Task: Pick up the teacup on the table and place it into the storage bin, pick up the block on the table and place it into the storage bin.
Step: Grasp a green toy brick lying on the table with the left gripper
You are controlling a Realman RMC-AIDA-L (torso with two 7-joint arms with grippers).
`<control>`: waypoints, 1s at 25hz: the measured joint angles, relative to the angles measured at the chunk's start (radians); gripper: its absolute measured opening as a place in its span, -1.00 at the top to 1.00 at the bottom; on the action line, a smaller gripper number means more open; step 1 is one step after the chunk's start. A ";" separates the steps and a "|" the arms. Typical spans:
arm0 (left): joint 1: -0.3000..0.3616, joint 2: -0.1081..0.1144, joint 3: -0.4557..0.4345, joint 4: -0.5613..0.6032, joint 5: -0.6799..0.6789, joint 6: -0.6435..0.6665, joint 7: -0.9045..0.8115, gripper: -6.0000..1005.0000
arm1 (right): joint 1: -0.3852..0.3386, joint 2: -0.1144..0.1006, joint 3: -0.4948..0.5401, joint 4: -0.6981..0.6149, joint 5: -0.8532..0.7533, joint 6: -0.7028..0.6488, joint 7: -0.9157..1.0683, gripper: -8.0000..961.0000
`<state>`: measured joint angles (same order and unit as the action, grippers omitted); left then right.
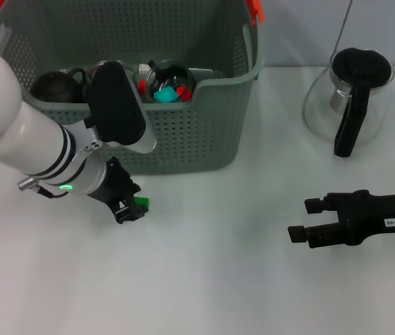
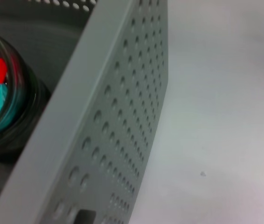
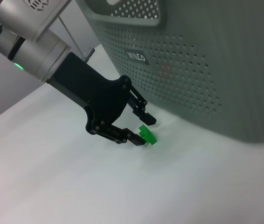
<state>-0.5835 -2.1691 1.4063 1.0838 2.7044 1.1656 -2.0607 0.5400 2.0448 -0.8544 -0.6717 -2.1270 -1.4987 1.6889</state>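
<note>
A small green block (image 1: 142, 203) lies on the white table just in front of the storage bin (image 1: 204, 139). My left gripper (image 1: 135, 205) is down at the block. In the right wrist view the left gripper (image 3: 144, 130) is open, its black fingertips (image 3: 147, 118) on either side of the green block (image 3: 147, 134). The block touches the lower tip and rests on the table. A clear glass teacup (image 1: 169, 82) holding red and teal pieces sits inside the bin and also shows in the left wrist view (image 2: 1, 107). My right gripper (image 1: 303, 219) hovers open at the right, holding nothing.
A glass teapot with a black handle (image 1: 351, 94) stands at the back right. A dark round pot (image 1: 52, 85) and other glassware lie inside the bin. The bin's perforated front wall (image 2: 118, 140) rises close beside the left wrist.
</note>
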 joint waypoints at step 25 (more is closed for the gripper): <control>-0.017 0.000 -0.004 -0.023 0.005 -0.004 -0.032 0.61 | 0.000 0.000 0.000 0.000 -0.001 0.002 0.000 -0.96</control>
<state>-0.6004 -2.1687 1.4020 1.0606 2.7095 1.1611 -2.0923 0.5399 2.0448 -0.8544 -0.6718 -2.1275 -1.4971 1.6889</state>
